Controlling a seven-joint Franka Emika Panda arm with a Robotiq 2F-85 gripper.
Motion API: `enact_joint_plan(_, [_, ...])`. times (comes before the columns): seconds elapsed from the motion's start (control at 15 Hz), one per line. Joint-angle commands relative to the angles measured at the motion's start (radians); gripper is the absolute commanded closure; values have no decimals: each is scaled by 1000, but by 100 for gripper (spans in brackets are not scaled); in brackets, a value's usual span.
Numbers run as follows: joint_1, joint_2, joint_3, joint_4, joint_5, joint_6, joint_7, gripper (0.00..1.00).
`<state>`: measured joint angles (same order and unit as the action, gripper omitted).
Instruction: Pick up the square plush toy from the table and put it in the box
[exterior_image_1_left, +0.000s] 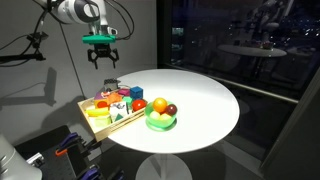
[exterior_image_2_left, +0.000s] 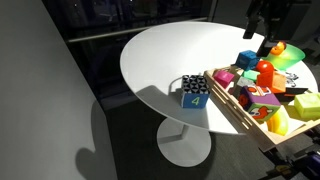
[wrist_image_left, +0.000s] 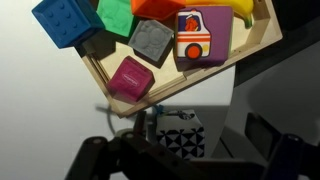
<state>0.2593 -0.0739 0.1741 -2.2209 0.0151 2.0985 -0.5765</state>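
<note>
Square plush toy (wrist_image_left: 183, 140), beside box (wrist_image_left: 250, 40) (wrist view)

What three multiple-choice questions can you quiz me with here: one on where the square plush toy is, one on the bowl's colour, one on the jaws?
1. Where is the square plush toy?
A. inside the box
B. on the table, beside the box
C. in the bowl

2. What colour is the bowl holding the fruit?
A. green
B. red
C. blue

3. How do the jaws of the gripper stand?
A. shut on the plush toy
B. apart, holding nothing
C. shut on a fruit

Answers:
1 B: it stands on the white top just outside the box's corner.
2 A: its wall shows green in both exterior views.
3 B: the gripper hangs above the box with nothing between the jaws.
</note>
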Motion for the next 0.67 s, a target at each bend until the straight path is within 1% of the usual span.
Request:
enact_joint_plan(0.0, [-10, 0, 10, 2, 1, -3, 0, 0])
enact_joint_plan(0.27, [-5, 17, 13, 1, 26, 43, -21, 0])
enact_joint_plan(0.6, [-3, 52, 32, -10, 57, 166, -69, 0])
